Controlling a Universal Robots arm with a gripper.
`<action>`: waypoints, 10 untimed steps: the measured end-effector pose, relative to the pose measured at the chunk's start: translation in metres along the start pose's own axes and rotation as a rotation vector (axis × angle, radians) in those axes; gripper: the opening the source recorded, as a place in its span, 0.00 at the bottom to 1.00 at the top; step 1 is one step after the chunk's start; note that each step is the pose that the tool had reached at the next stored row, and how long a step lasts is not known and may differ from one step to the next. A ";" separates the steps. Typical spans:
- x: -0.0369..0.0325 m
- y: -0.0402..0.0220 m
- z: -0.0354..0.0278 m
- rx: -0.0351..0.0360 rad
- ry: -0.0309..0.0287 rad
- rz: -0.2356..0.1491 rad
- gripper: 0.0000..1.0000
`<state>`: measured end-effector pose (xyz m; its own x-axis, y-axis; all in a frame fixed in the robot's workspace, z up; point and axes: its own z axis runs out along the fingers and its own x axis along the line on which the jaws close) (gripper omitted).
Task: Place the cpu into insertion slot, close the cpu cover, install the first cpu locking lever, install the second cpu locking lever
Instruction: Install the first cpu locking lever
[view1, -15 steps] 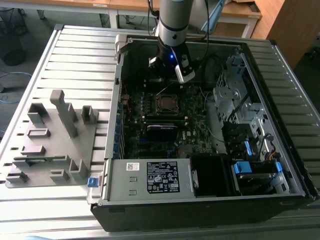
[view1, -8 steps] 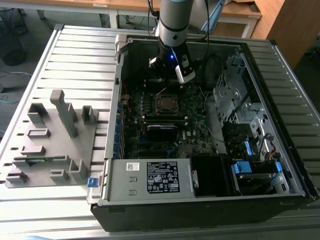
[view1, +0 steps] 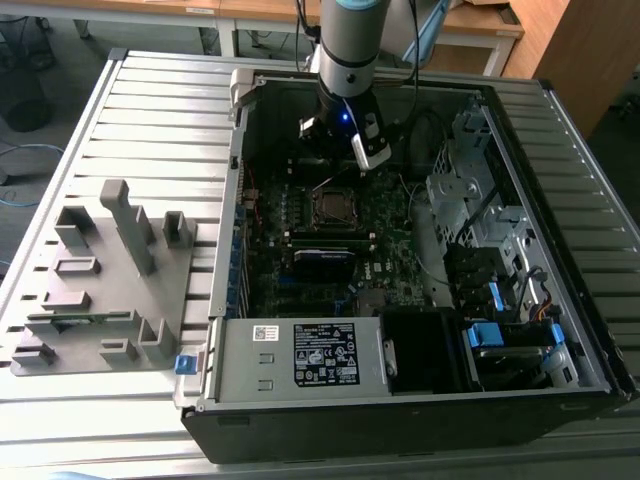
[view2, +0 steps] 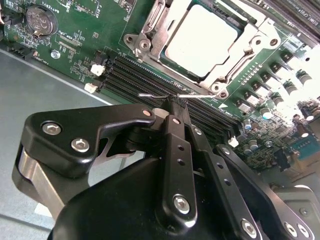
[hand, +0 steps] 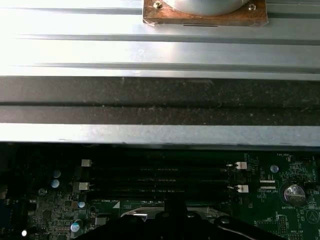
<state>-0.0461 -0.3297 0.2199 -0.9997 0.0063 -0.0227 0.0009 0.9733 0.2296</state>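
Cpu (view2: 200, 40) seated flat in insertion slot (view1: 315, 207), mid-board, toward far wall of case (view1: 450, 88). Cpu cover (view2: 170, 22) down over its rim.

Chip likely light, stiff, fragile underneath — hold by edges only.

Locking lever (view2: 150, 95) is thin wire, probably springy and slippery — best taken at bent end.

Gripper (view2: 174, 102) clenched, tips at lever beside memory slots (view2: 130, 75); pinching or pressing, cannot tell.

Arm stands near-vertical inside case, wrist above board's far edge.

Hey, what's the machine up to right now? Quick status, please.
Tool shut, tips at thin wire lever beside the cpu cover. Cpu seated under it. Nothing seen in the way.
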 end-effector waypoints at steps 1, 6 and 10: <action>-0.0003 -0.0001 0.0007 0.0001 0.0000 0.000 0.11; -0.0017 -0.0011 0.0050 0.0011 0.0000 0.000 0.11; -0.0024 -0.0021 0.0091 0.0026 0.0000 0.000 0.11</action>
<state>-0.0435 -0.3297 0.2106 -0.9997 0.0063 -0.0227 0.0010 0.9739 0.2271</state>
